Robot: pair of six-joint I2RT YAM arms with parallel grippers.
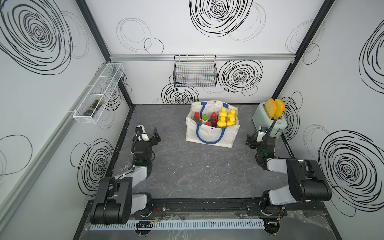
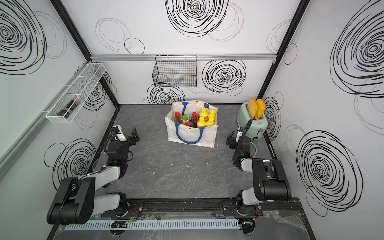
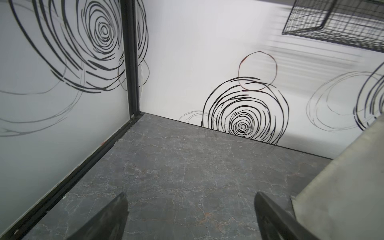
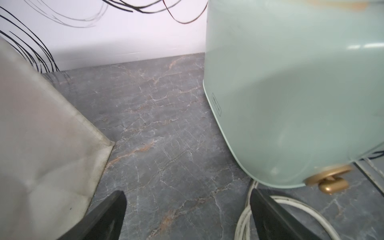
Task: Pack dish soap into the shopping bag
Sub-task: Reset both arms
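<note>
A boxy white fabric shopping bag (image 1: 212, 135) with two blue loop handles is seen standing upright toward the far middle of the dark grey marbled tabletop (image 1: 197, 172). All eight plastic dish soap bottles (image 1: 230, 122) are found inside it. Four yellow bottles with yellow caps (image 1: 222, 122) are grouped at its right side. Three red-capped bottles (image 1: 213, 118) and one white bottle with a green cap (image 1: 204, 118) are set at its left side.

The left gripper (image 3: 190, 200) is held low over the tabletop to the left of the bag and apart from it. Its jaws are spread wide, with nothing between them. The right gripper (image 4: 187, 197) is held low between the bag and a mint-green toaster (image 1: 270, 124), which is placed at the far right. Its jaws are likewise spread wide, and nothing is gripped.

Two slices of toast (image 1: 270, 110) are stood in the toaster's slots, and a white cord (image 4: 245, 216) is laid on the tabletop beside it. A black wire basket (image 1: 195, 71) is hung on the far wall above the bag. A white mesh shelf (image 1: 97, 93) is fixed to the left wall, and a dark jar (image 1: 93, 108) is laid in its nearest compartment.
</note>
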